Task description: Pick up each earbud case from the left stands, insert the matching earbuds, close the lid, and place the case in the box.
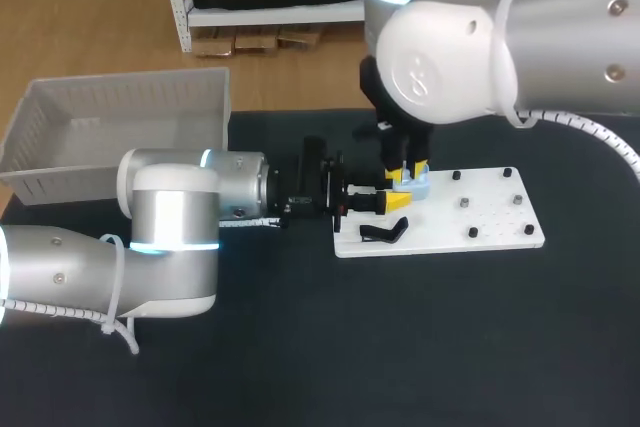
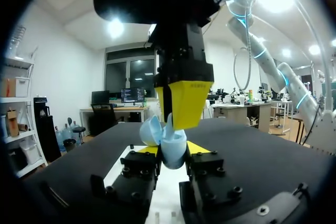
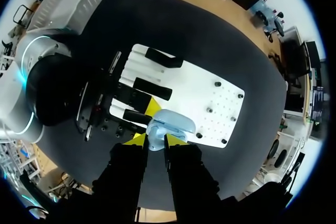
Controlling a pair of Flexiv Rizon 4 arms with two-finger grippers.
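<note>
No word, number or sign on the table's things can be read. The nearest thing to print is a faint raised line of characters across the upper part of the yellow fingertip (image 2: 185, 100) of the right gripper (image 1: 408, 173). It stands just above the pale blue earbud case (image 2: 169, 142) that sits between the jaws of the left gripper (image 2: 173, 153), pinched from both sides, and the characters are too small and too low in contrast to make out.
</note>
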